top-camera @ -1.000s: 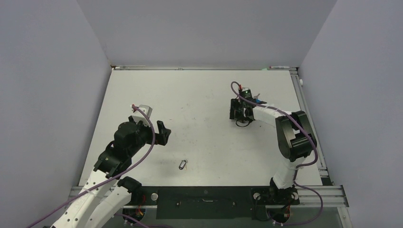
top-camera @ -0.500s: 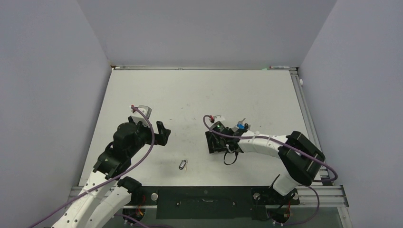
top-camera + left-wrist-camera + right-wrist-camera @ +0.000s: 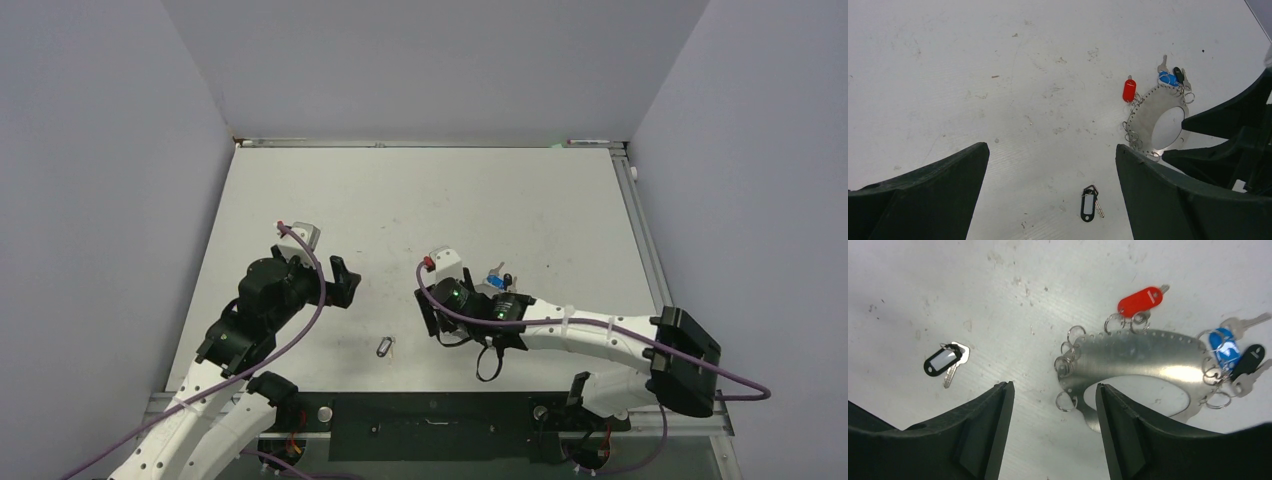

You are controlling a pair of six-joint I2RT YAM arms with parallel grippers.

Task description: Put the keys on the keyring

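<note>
The keys, a small dark oval tag with a silvery key, lie on the table near the front; they also show in the left wrist view and the right wrist view. The keyring, a flat silvery ring with small loops, a red tag and a blue tag, lies just right of them. My right gripper is open over the ring's near edge, and its right finger covers part of the hole. My left gripper is open and empty, above and left of the keys.
A black tag with a key hangs on the keyring beside the blue tag. The white table has grey walls at the back and sides. A metal rail runs along its right edge.
My right arm has swung from the far right to the near middle, and the keyring with its tags has come along to just right of the keys. The left arm has not moved.
</note>
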